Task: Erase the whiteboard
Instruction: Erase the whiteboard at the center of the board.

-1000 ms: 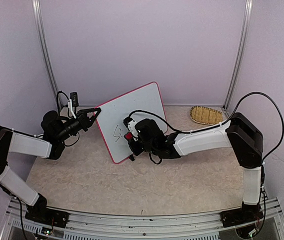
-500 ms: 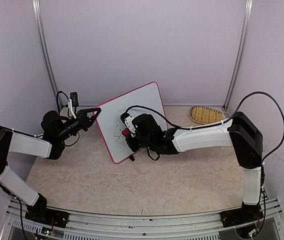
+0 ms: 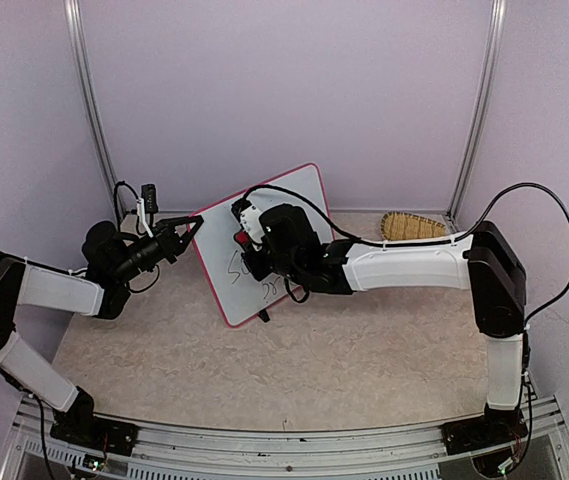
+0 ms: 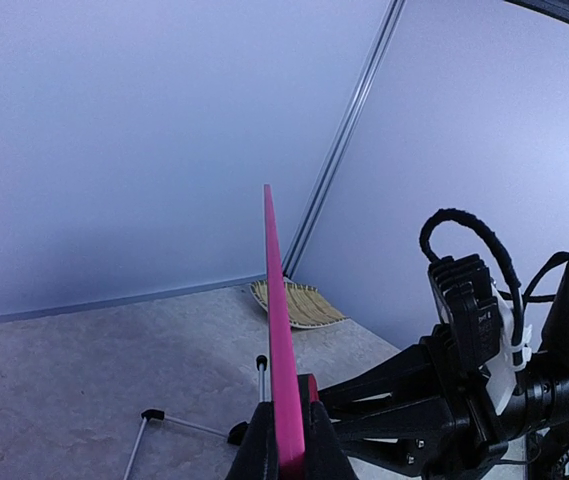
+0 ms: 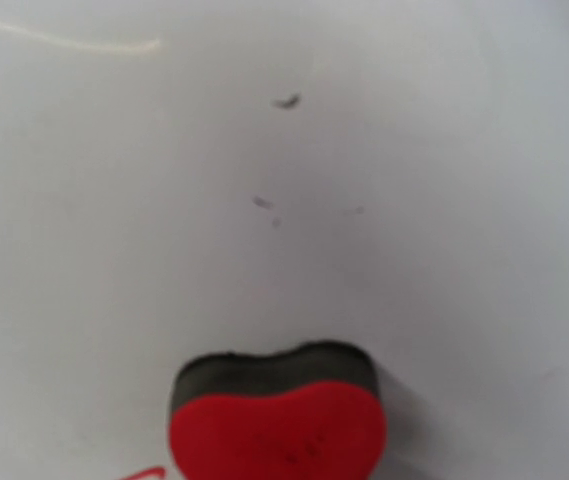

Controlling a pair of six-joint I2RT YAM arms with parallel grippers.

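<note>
The whiteboard (image 3: 294,195), white with a pink-red frame, stands tilted on the table, with black marker scrawl (image 3: 234,265) on its lower part. My left gripper (image 3: 196,220) is shut on the board's upper left frame edge. In the left wrist view that pink frame edge (image 4: 276,330) runs up from between the jaws of my left gripper (image 4: 286,445). My right gripper (image 3: 244,240) presses a red heart-shaped eraser (image 5: 277,425) with a black felt face flat against the board's white surface (image 5: 284,250), above the scrawl. Its fingers are hidden behind the eraser. Faint marker specks (image 5: 286,101) show higher up.
A woven yellow basket (image 3: 412,230) lies at the back right, also seen past the board (image 4: 299,303). The board's thin wire feet (image 4: 151,414) rest on the table behind it. Enclosure walls and metal posts (image 3: 89,110) stand close around.
My right gripper has slid the eraser up and to the left across the board, uncovering scrawl below it. The left gripper and the board have stayed put.
</note>
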